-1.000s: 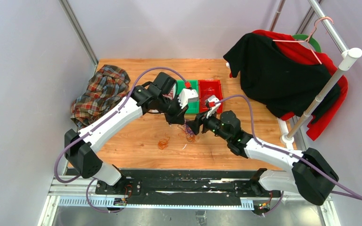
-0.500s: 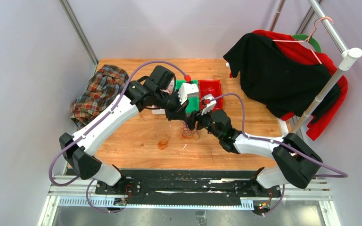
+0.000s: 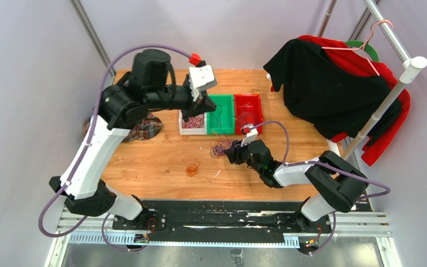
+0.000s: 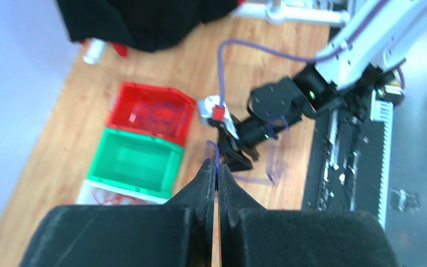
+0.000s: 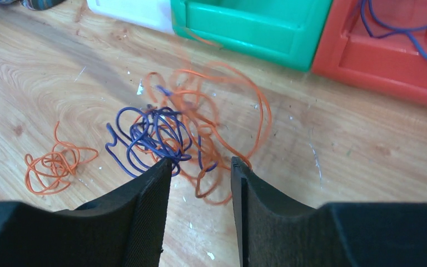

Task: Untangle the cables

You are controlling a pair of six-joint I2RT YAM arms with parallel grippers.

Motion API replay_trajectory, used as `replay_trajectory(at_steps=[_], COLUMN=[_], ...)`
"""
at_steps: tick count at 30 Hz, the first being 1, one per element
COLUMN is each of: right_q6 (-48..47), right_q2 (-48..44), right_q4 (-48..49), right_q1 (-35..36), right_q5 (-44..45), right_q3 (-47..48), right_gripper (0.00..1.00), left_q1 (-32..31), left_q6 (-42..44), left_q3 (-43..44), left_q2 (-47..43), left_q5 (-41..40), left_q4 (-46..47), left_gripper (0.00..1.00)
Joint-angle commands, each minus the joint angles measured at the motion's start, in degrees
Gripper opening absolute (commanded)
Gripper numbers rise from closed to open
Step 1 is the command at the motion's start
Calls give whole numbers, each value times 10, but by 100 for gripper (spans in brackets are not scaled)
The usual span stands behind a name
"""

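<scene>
The wooden worktop (image 3: 161, 156) stood between pale walls, with a plaid cloth (image 3: 150, 127) at its left edge and dark garments (image 3: 322, 89) hanging over its far right corner. Three bins sat in a row toward the far edge: the white bin (image 3: 194, 132) held dark red cables (image 3: 193, 121), the green bin (image 3: 225, 105) stood next, and the red bin (image 3: 256, 99) held purple cables (image 3: 247, 118).

On the near side of the green bin lay the tangle of cables (image 5: 172, 133), purple and orange. The right gripper (image 5: 200, 164) straddled it, jaws partly apart, clasping nothing. A small orange coil (image 5: 55, 164) lay apart to its left.

The left gripper (image 4: 217, 172) – raised above the worktop – was pressed shut on a thin purple cable (image 4: 210, 149). Open wood ran along the near edge.
</scene>
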Motion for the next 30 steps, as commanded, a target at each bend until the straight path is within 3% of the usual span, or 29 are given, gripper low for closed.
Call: replay_trajectory(at_steps=[1, 13, 21, 24, 30], right_q6=[19, 31, 45, 50, 42], right_q2=[1, -11, -4, -5, -81], right_q4=[34, 29, 28, 34, -10], right_q1=[16, 16, 26, 30, 31], right_q5=[9, 10, 3, 6, 27], right_q3=[-20, -57, -75, -81, -73], right_gripper=[42, 35, 34, 35, 52], left_q1=[-4, -4, -4, -4, -4], left_q6=[17, 49, 59, 55, 53], left_q3=[90, 292, 210, 235, 196], left_q2=[0, 47, -22, -10, -8], left_q5=[-43, -99, -185, -208, -182], left_q4=[-16, 9, 252, 283, 268], left_gripper=[0, 0, 0, 0, 1])
